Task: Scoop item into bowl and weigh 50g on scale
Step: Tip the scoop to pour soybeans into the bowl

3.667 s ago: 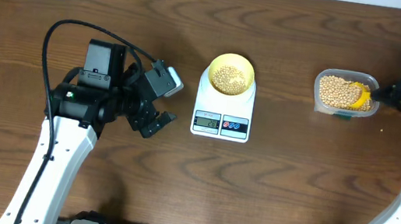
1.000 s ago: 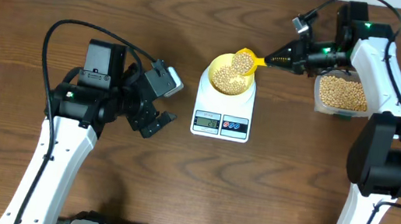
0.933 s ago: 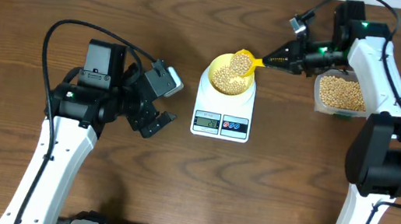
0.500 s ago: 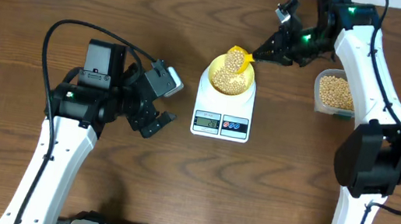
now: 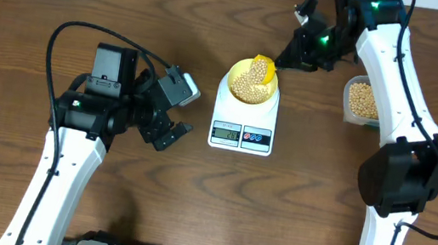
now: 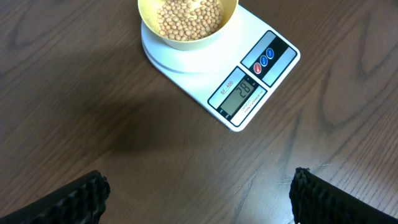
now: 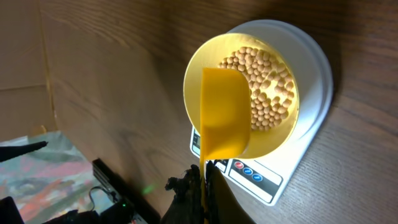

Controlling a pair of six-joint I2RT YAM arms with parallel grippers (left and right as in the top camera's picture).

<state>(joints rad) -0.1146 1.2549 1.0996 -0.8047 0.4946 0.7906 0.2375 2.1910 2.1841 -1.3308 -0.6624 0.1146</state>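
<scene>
The scoop (image 7: 224, 118) hangs tilted over the bowl (image 7: 194, 74)!
The right tool (image 7: 204, 186) pinches its handle, long axis pointing left onto the scale (image 6: 199, 81); the left tool (image 6: 199, 199) sits spread.

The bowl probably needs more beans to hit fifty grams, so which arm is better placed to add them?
Right. The right gripper holds the yellow scoop tipped over the bowl on the scale; the left gripper sits aside, jaws open and empty.

My scoop (image 7: 225, 112) is yellow, the beans (image 7: 270, 93) tan, the bowl (image 7: 191, 87) pale yellow. The scale (image 6: 205, 68) is white, the table (image 6: 93, 124) dark-brown woodgrain.
</scene>
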